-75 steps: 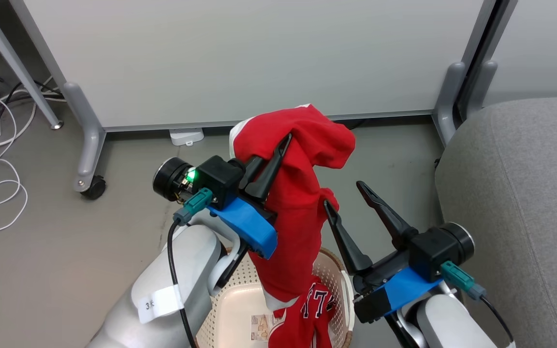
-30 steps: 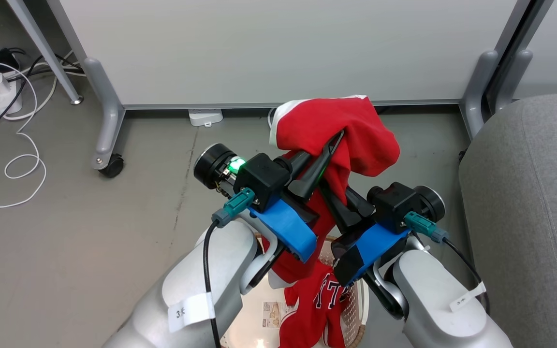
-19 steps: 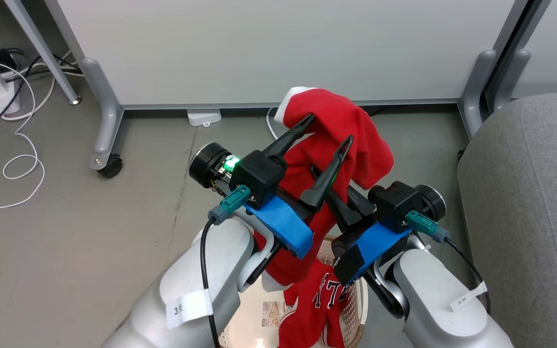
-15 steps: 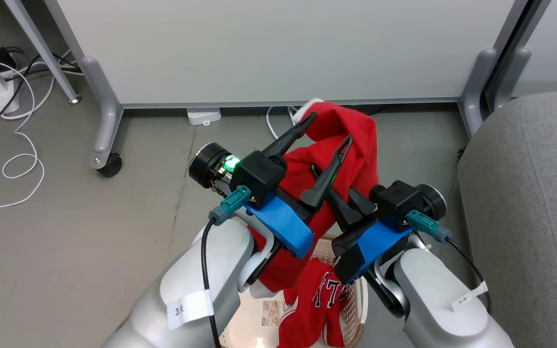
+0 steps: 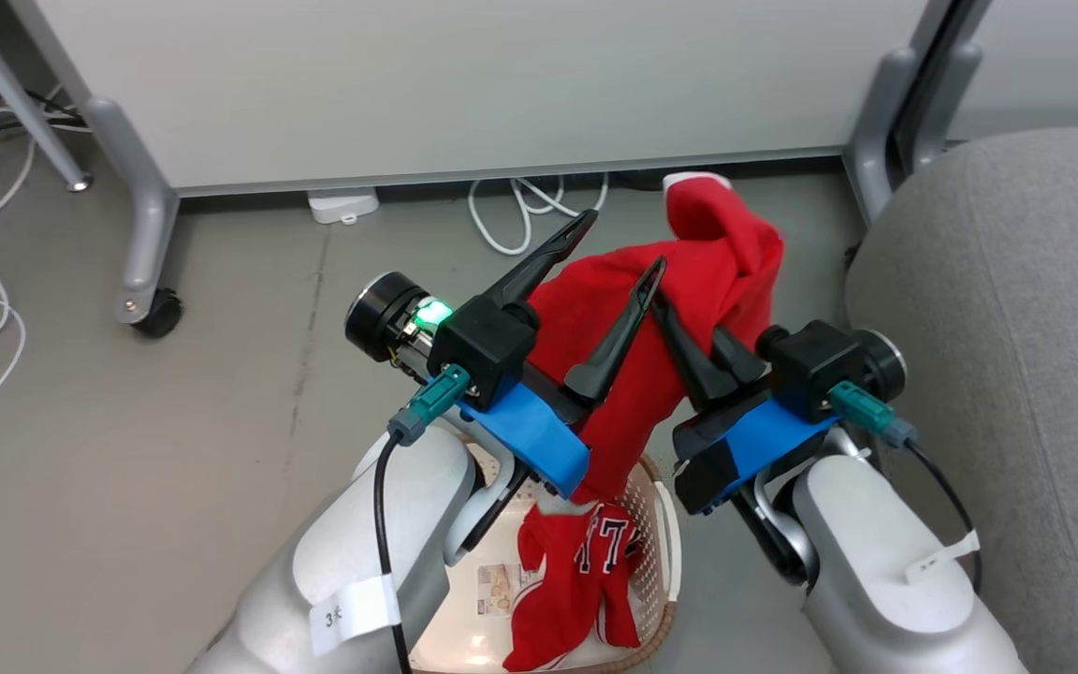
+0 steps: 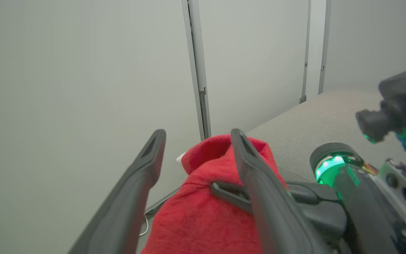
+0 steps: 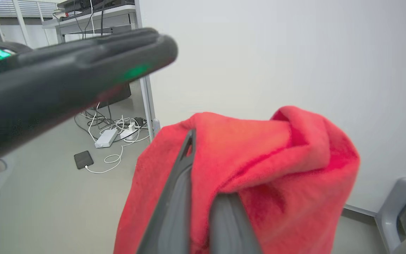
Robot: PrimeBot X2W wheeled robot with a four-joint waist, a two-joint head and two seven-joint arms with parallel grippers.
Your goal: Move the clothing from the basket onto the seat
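Hanging from the pinched right gripper (image 5: pixel 668 311), one jersey (image 5: pixel 726 262) is above the basket (image 5: pixel 665 552); left gripper (image 5: pixel 624 241) spread, holding nothing. Numbered jersey (image 5: pixel 595 562) lies in basket. Seat (image 5: pixel 1016 328) bare where seen: both left to place.

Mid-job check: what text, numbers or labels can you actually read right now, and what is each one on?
"17": as it seems to read, navy-and-white digits on the red jersey in the basket; folds hide any more.
"3" plus an unclear mark: left forearm tag.
Right forearm tag: too small to read.
Sticker inside the basket: print too small to read.
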